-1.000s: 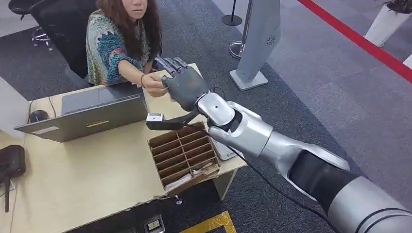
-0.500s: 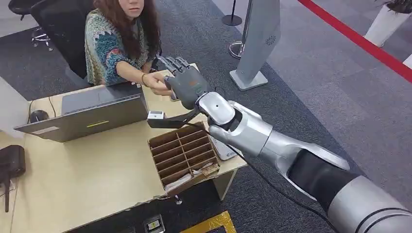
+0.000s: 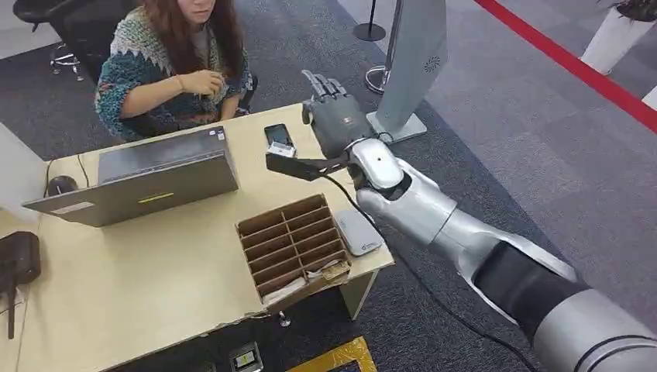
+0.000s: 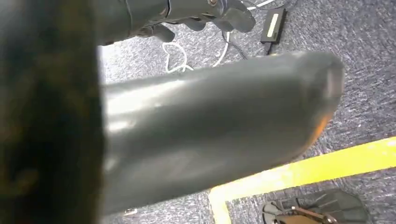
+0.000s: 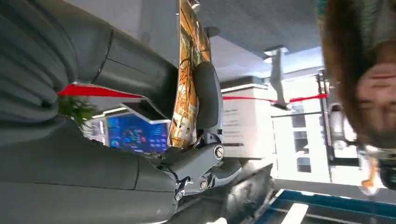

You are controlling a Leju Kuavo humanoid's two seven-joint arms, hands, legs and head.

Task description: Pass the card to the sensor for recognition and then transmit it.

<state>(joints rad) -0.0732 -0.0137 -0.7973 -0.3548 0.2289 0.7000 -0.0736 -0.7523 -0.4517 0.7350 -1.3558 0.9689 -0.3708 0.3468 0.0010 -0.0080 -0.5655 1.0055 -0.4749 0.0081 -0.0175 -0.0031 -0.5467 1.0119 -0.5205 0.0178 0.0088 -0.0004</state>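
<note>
My right hand hovers over the far right corner of the desk, beside the grey stand. Its fingers are stretched out and apart, and it holds the card. In the right wrist view the right hand shows its thumb and dark fingers holding the card in front of a bright hall. The person sits behind the desk with one hand drawn up to the chest. The white card sensor lies at the desk's right edge. My left hand hangs over the floor, holding nothing.
A cardboard box with compartments stands beside the sensor. A grey laptop sits on the left part of the desk, and a black phone lies near my right hand. A red barrier belt runs at the far right.
My right hand has drawn away from the person's hand, moving right and farther back. The person has pulled that hand up to the chest. The phone on the desk now shows.
</note>
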